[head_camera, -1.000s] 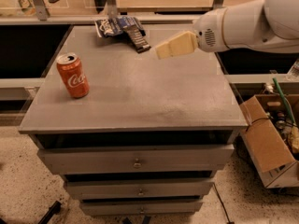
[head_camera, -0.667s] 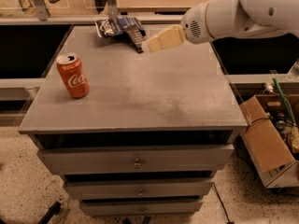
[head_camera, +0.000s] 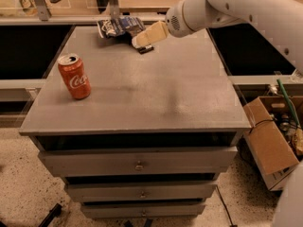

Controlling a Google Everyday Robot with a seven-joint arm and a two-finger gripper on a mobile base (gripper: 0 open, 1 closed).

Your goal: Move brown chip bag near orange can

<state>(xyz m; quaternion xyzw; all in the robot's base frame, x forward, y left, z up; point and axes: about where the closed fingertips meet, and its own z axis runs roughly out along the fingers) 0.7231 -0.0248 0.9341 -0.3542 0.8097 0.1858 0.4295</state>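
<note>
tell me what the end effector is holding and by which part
Cannot be told: the end effector sits at the right end of the brown chip bag, which lies on the table, but no grip shows.

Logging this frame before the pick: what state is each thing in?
Orange can: upright, on the left side.
Brown chip bag: crumpled, lying at the back edge.
Gripper: low, at the bag's right end.
Drawers: shut.
Cardboard box: open.

The can [head_camera: 74, 76] stands at the left of the table [head_camera: 156, 93]; the bag [head_camera: 116, 26] lies at its back edge, the gripper [head_camera: 141, 40] over the bag's right end; a box [head_camera: 270, 143] sits on the floor, right
</note>
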